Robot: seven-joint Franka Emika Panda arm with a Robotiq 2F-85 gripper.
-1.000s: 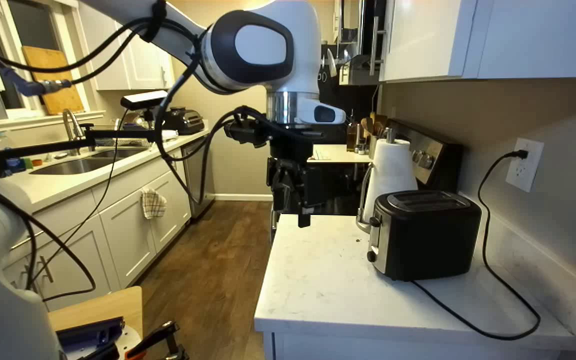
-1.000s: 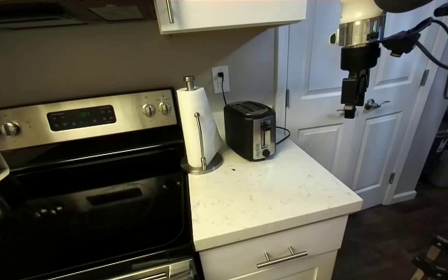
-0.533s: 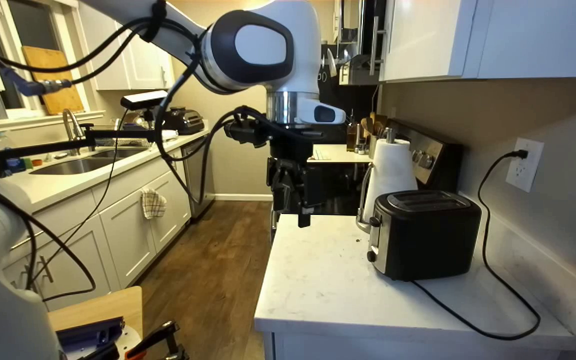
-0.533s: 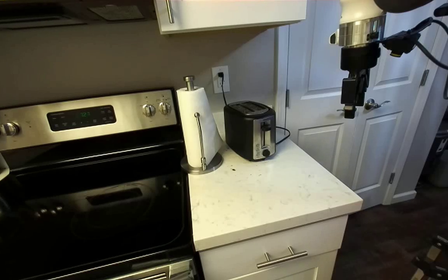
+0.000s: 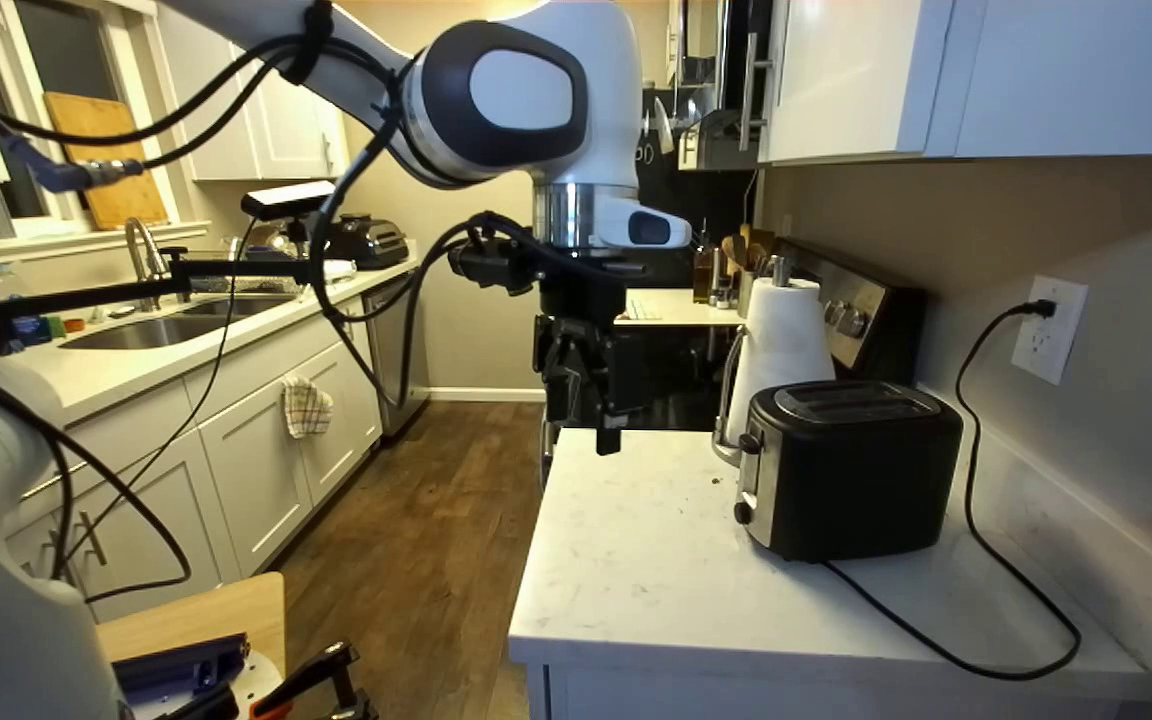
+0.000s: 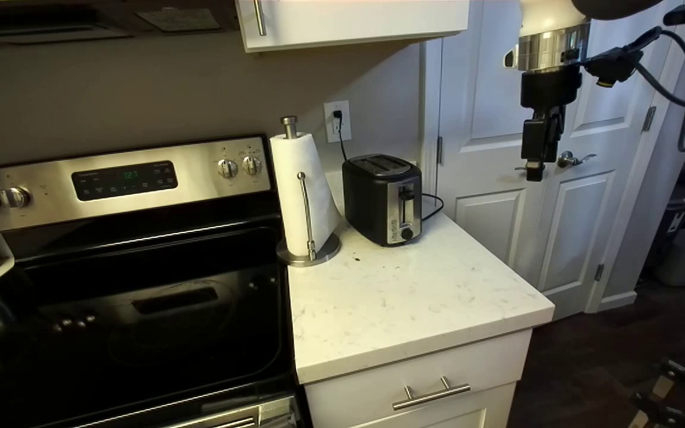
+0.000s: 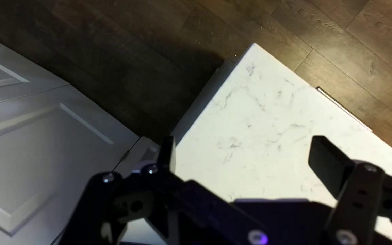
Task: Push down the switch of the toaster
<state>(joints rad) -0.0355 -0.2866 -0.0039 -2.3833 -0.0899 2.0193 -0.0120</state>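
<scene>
The toaster is black with a steel front panel and stands on the white counter in both exterior views [image 5: 856, 480] [image 6: 372, 202]. Its black switch lever [image 5: 751, 443] sits at the upper end of the front slot, and it also shows in an exterior view [image 6: 407, 194]. A round black knob [image 6: 407, 233] is below it. My gripper [image 5: 591, 425] points down in the air, in front of the toaster's lever side and apart from it; it also shows in an exterior view [image 6: 536, 169]. In the wrist view the gripper [image 7: 247, 156] is wide open with nothing between its fingers. The toaster is out of the wrist view.
A paper towel roll [image 6: 301, 196] on a holder stands beside the toaster. The toaster's cord [image 5: 976, 450] runs to the wall outlet [image 5: 1049, 330]. A white cabinet [image 5: 856, 80] hangs above the counter [image 6: 426, 297]. The stove [image 6: 140, 309] adjoins the counter. White doors [image 6: 497, 178] stand behind it.
</scene>
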